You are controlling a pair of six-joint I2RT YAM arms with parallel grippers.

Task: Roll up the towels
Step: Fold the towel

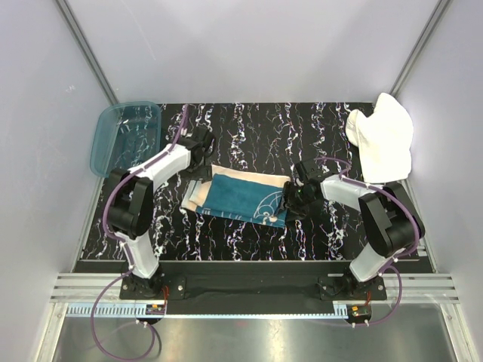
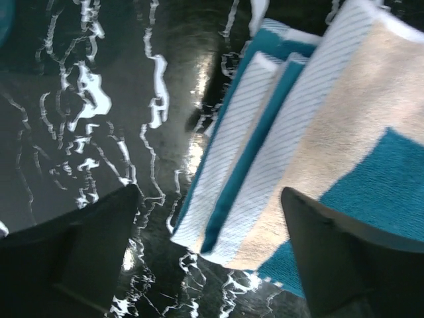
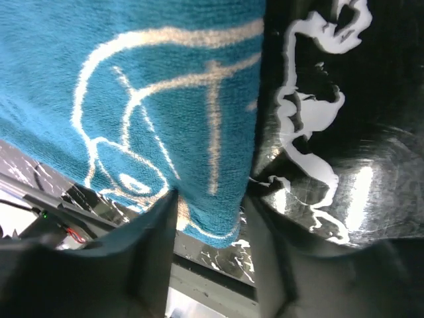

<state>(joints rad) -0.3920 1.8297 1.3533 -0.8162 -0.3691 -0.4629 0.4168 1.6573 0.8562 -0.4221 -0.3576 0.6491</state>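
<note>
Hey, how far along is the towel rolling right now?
Nothing is rolled yet. The patterned towel lies folded flat in the middle. In hand: the left gripper, jaws wide, is at its striped end; the right gripper has its corner between its jaws. Still to do: rolling it, then the white towel, heaped at the far right corner.

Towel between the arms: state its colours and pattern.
Towel: cream-tan with teal-blue blocks, pale line drawing, striped edge. Top external view shows it best.

Both arms [image 1: 162, 164] have white shells, black joints, purple cables [image 1: 106, 205] and black fingers [image 2: 86, 258].
</note>
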